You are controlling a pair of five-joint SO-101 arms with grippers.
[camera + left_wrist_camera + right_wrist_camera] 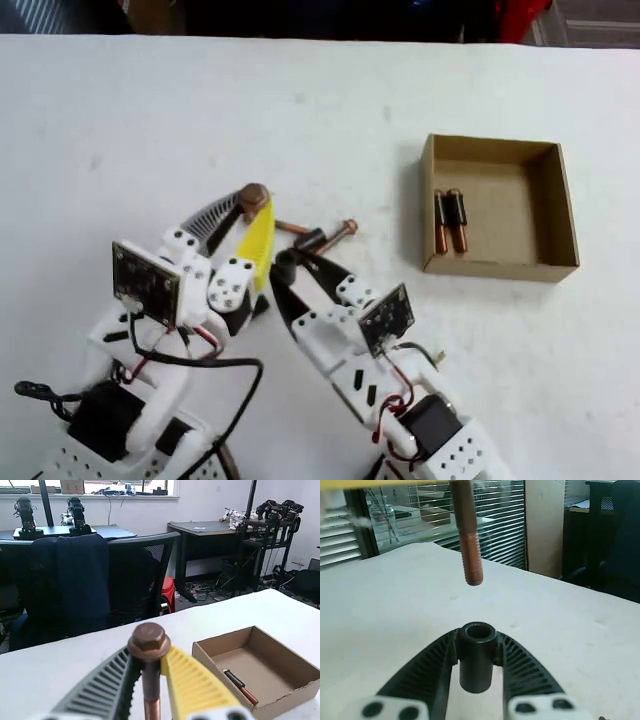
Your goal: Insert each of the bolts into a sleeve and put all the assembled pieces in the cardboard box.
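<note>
**Table** (150,120): white; carries both arms and every item below.

**Box** (490,266): cardboard, open-topped. Stands on the table well apart from both pincers, out past the right pincer's far side.

**Left pincer** (252,208): one grey finger, one yellow. Pressed together on a bolt just under its head, holding it upright and clear of the table.

**Right pincer** (476,639): black fingers, pinching a sleeve by its sides. Its tips sit just beside the left pincer's, lower down.

**Loose pieces** (320,236): bolts with a dark sleeve beside them. Lie flat on the table just beyond the right pincer's tips, between that pincer and the box.

**Pieces** (450,222): two sleeved bolts, side by side on the box floor, near the wall that faces the pincers.

**Bolt** (148,641): copper-coloured, hex head uppermost in the left pincer. Its threaded end hangs above the right pincer, over the sleeve's mouth and not touching it.

**Sleeve** (476,657): black, upright in the right pincer, open end up.
</note>
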